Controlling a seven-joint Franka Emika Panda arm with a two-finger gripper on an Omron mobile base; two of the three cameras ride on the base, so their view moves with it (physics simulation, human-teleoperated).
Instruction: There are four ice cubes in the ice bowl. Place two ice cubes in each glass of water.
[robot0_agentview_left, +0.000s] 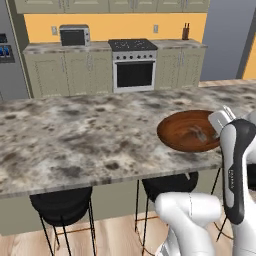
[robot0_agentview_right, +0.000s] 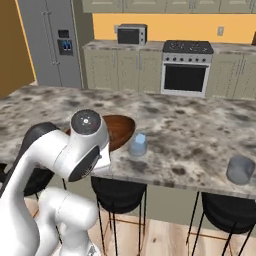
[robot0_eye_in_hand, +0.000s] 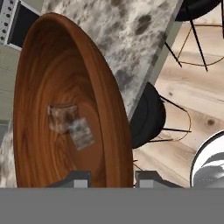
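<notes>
Hand view shows the grey-mottled marble table (robot0_eye_in_hand: 131, 26), w/ its edge running diagonally & black stools below. On it, close to that near edge, sits the wide shallow glossy reddish-brown wooden ice bowl (robot0_eye_in_hand: 39, 131); also seen in left base view (robot0_agentview_left: 175, 137) & right base view (robot0_agentview_right: 122, 131).

Inside bowl, near its centre, lie the small pale translucent square ice cubes (robot0_eye_in_hand: 72, 124). I make out two blurry blocks touching or overlapping; whether more lie under or beside them I can't tell. Left base view shows same faint pale patch (robot0_agentview_left: 196, 134) at bowl bottom.

Two short translucent grey-blue cylindrical tumblers: one glass (robot0_agentview_right: 138, 145) just beside bowl rim, on the side away from the arm's elbow; other glass (robot0_agentview_right: 241, 169) well apart, farther along same table edge.

Gripper (robot0_eye_in_hand: 111, 178): both dark tips poke up at the bottom, apart w/ a gap between, nothing held. They straddle the bowl's near rim.

Key relation: cubes lie ahead of the gripper along its pointing axis & off to one side of tip midline, deeper in the bowl past the rim. Judgement: next move needs gripper to shift over the rim toward bowl centre, then descend; cubes being pressed together may make picking just one awkward. No long axis to align w/, blocks are roughly square.
</notes>
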